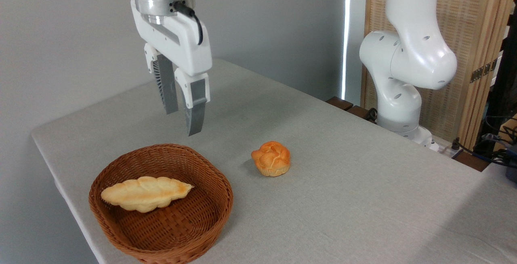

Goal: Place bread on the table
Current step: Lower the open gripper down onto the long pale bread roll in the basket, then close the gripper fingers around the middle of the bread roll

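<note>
Gripper [183, 122] suspended in the air above the table's far left part, fingers pointing down, fully open with a wide gap between them and holding nothing. Below and in front of it, a brown wicker basket [202, 215] stands near the table's front left edge. The bread [145, 193], a long pale yellow braided loaf with browned tips, lies inside the basket, resting toward its left and rear wall, one end reaching the left rim. A small round orange-brown bun [271, 158] sits on the cloth just right of the basket, apart from it, near the table's middle. The table [363, 183] is covered in light grey cloth, smooth, with a rounded far left corner. The arm's white base [404, 78] rises at the table's far right edge. Behind, a plain grey wall [60, 34] fills the left and centre; a woven wooden screen [472, 22] stands to the right, with dark cables [490, 147] near the floor.
</note>
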